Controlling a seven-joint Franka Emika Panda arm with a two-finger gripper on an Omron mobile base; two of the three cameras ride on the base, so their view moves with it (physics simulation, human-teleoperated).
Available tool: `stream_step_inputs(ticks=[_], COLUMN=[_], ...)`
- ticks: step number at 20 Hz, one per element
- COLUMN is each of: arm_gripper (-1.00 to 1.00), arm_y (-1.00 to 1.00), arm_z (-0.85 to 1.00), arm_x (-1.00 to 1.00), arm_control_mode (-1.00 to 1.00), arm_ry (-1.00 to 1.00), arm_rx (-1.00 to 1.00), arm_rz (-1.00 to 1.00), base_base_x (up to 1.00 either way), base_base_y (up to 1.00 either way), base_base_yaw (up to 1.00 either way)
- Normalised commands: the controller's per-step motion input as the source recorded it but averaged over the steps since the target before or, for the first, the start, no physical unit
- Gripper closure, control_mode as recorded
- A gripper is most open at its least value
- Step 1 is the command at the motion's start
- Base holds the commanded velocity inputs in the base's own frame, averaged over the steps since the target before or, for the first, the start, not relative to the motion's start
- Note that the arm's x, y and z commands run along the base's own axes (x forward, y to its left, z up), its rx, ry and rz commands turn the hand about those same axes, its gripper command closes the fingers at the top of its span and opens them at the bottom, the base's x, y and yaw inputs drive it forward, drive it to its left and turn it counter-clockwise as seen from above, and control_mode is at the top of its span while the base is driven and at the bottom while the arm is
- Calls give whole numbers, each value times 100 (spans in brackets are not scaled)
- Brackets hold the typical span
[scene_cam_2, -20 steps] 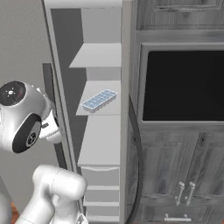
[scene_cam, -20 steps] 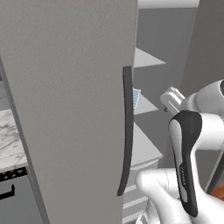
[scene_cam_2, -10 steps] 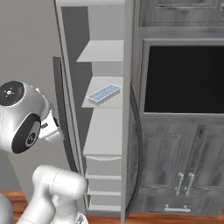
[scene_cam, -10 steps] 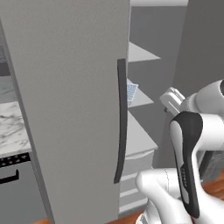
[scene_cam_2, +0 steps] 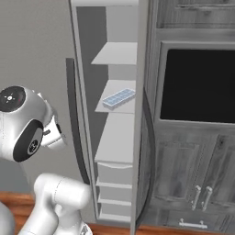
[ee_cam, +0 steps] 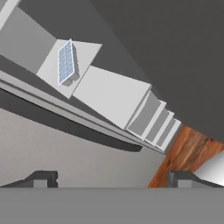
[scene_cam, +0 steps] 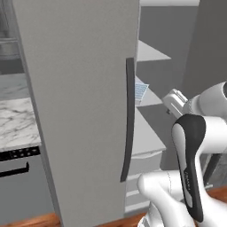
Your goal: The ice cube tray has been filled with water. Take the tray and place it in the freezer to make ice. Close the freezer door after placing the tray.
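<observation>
The tall light grey freezer door (scene_cam: 84,111) with its long dark handle (scene_cam: 128,119) stands ajar. The small white ice cube tray (scene_cam_2: 119,97) with pale blue cells lies on a white middle shelf (scene_cam_2: 124,105), well apart from the empty, wide-open two-finger gripper (ee_cam: 111,177).

No legible text, label, brand, number or sign is found on any surface. The freezer door (scene_cam: 84,111) is plain grey, with no marking. The ice cube tray (scene_cam_2: 119,98) carries no lettering. The dark wall oven (scene_cam_2: 198,86) front shows no readable characters. The black appliance panel (scene_cam: 17,154) at the left bears small pale marks, too small to read. The robot arm's dark joint cap (scene_cam_2: 11,97) shows small pale dots, not readable as characters.
</observation>
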Motion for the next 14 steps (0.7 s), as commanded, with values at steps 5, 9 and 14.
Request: stream_step_inputs(ticks=[5,9,14], arm_gripper=[-100,-100,-100], arm_y=[0,0,0], arm_z=[0,0,0], arm_x=[0,0,0], arm_control_mode=[100,100,100], arm_ry=[0,0,0], arm_rx=[0,0,0], arm_rz=[0,0,0], base_base_x=[-29,-52,-62], base_base_y=[-15,-24,-32], base_base_yaw=[24,18,7])
